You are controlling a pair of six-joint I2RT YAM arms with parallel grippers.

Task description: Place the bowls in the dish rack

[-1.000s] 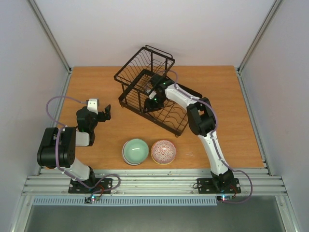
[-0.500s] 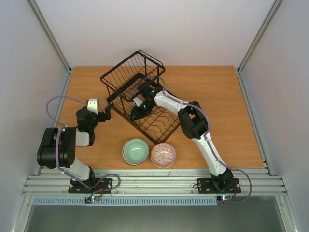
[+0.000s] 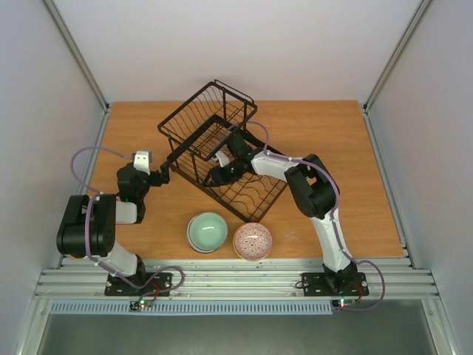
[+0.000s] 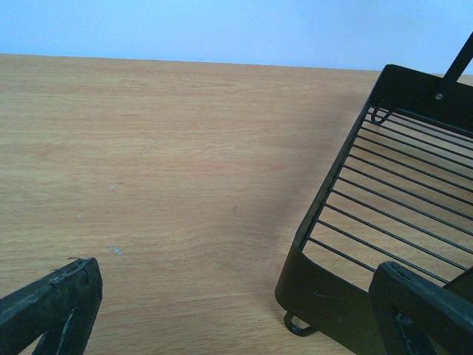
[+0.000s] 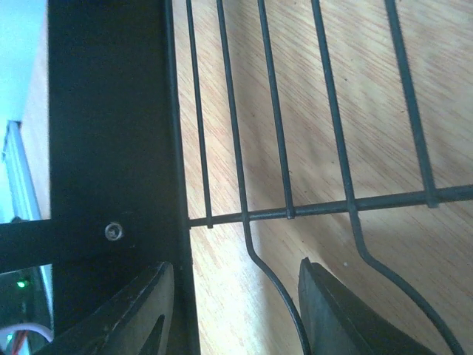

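Note:
The black wire dish rack stands skewed mid-table, with no bowl in it. My right gripper reaches down inside its base. In the right wrist view the fingers stand apart, one against the rack's black side wall, with a base wire between them and nothing pinched. My left gripper is wide open and empty, just beside the rack's near-left corner. A mint green bowl and a pink-red patterned bowl sit on the table in front of the rack. The other bowls are out of view.
The pink bowl lies close to the rack's front corner. The table's near edge with metal rails runs just in front of the bowls. White walls enclose the wooden table on three sides.
The rack swung and slid left with my right gripper inside it, then shifted slightly back right. The pink bowl moved a little toward the front edge. The left arm stayed still.

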